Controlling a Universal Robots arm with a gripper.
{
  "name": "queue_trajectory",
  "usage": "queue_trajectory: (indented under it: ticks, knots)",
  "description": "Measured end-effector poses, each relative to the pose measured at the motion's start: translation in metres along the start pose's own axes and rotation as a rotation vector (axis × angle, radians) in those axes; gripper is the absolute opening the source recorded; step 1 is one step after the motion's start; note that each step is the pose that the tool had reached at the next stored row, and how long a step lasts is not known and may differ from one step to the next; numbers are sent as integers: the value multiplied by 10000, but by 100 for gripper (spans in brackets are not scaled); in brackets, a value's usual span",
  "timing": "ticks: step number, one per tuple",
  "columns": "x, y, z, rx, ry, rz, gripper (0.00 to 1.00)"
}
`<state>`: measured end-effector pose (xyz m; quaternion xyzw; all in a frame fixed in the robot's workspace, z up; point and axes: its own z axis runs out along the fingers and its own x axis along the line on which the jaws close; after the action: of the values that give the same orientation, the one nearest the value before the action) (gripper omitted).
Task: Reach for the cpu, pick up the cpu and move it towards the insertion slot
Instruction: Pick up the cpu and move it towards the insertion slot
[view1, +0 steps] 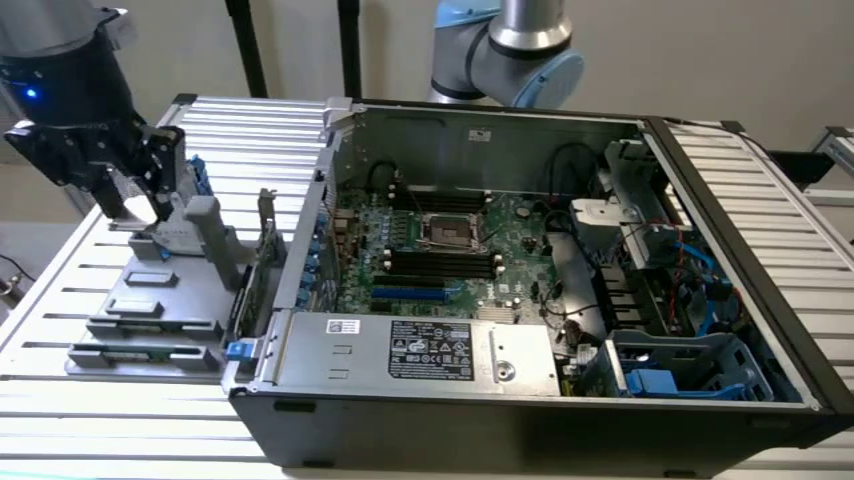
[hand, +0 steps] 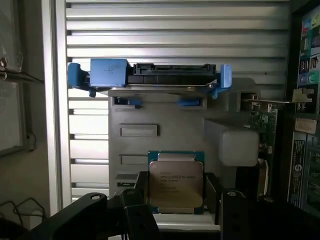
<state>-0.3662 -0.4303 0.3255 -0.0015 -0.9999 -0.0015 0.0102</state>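
Exterior view: the end effector (view1: 140, 195) hangs over the grey parts tray (view1: 147, 300) at the surface's left edge, well apart from the insertion slot (view1: 449, 229) inside the open computer case (view1: 534, 400).

Wrist view: the cpu (hand: 175, 183) is held flat above the tray, gripped squarely between the fingers (hand: 227, 210). Its printing is too faint to read.

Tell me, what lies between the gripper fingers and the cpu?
Nothing: in the wrist view the gripper has a finger on each side of the cpu, pressed against it.
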Motion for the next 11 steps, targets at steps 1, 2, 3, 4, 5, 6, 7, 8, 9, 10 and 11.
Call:
queue_trajectory:
  ticks: [1, 2, 3, 4, 5, 6, 7, 8, 9, 10, 11]
  knots:
    - [-46, -2, -40, -10, 0, 0, 54]
    - [-90, -5, -77, -22, 0, -2, 54]
    - [-134, -7, -112, -38, 0, -2, 54]
    - [-181, -9, -148, -57, 0, -2, 54]
    - [-225, -11, -181, -76, 0, -2, 54]
    - [-270, -13, -214, -95, 1, -2, 54]
    - [-314, -16, -247, -115, 0, -3, 54]
    - [-360, -18, -282, -133, 2, -4, 54]
    - [-404, -20, -315, -153, 2, -3, 54]
    - [-447, -22, -347, -170, 3, -4, 54]
    - [-492, -24, -380, -191, 3, -4, 54]
